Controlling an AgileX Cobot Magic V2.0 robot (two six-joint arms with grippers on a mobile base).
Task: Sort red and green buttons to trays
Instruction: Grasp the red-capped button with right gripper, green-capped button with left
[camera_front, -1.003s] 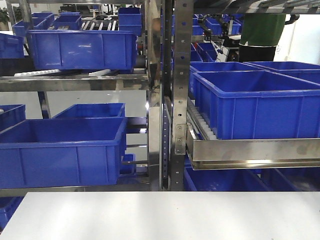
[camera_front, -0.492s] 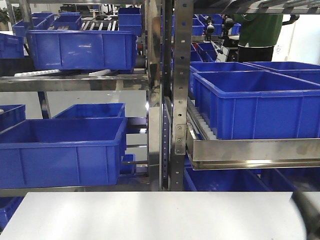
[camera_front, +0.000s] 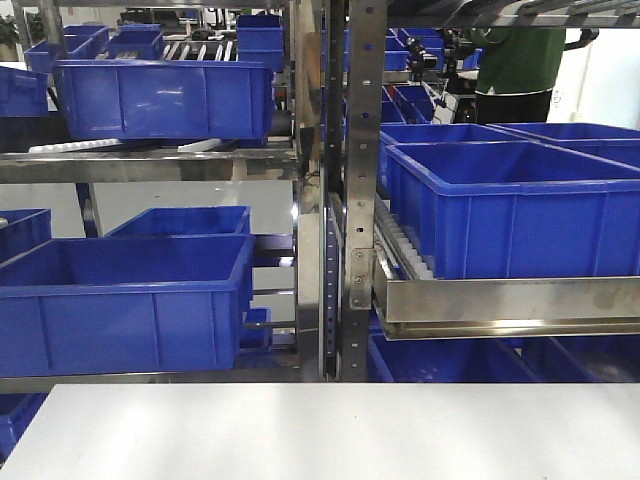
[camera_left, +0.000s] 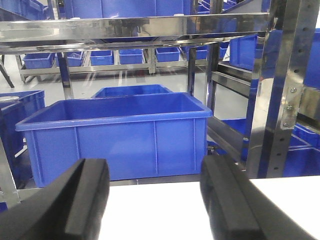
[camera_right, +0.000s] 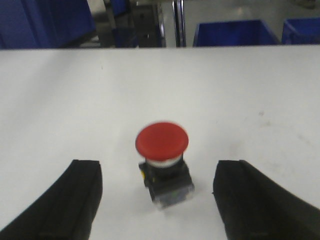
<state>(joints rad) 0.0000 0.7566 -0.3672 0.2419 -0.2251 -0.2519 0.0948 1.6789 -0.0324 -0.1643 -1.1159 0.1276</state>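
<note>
Your right fingers (camera_right: 80, 200) stand wide open and empty, straddling the red button (camera_right: 162, 142). It looks rigid and light; pinch its dark body, not the rounded cap.

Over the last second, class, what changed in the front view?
A dark blurred shape, perhaps an arm, came in at the lower right corner over the table half a second ago. It is out of view again now, as it was a second ago. The crates and the rack stayed as they were.
</note>
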